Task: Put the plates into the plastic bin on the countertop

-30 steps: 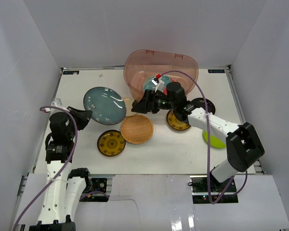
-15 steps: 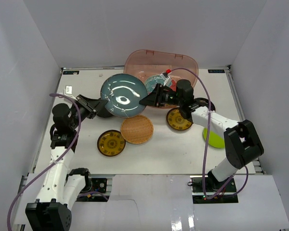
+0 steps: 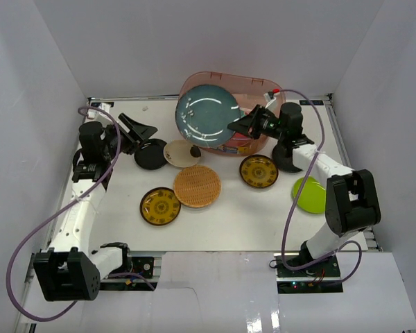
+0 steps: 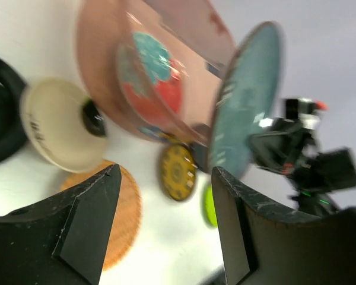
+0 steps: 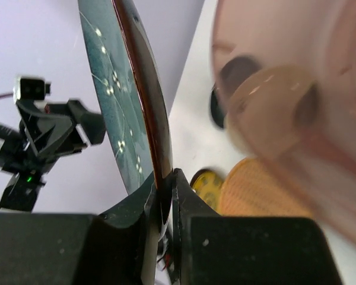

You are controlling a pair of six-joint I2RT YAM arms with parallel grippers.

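Pinching grey-blue plate [image 3: 206, 116] by bin [image 3: 265, 82], R gripper [image 3: 234, 127], L gripper [image 3: 145, 130] spread, cream plate [image 3: 179, 153] near

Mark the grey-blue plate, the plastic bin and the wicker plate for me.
grey-blue plate [image 3: 206, 116]: top external view, middle of its face.
plastic bin [image 3: 253, 87]: top external view, its far wall.
wicker plate [image 3: 197, 186]: top external view, centre of the weave.

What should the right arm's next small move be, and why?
Probably ease the grey-blue plate over into the plastic bin: the right gripper pinches its rim, plate face up by the bin's rim, and the left gripper is open, clear.
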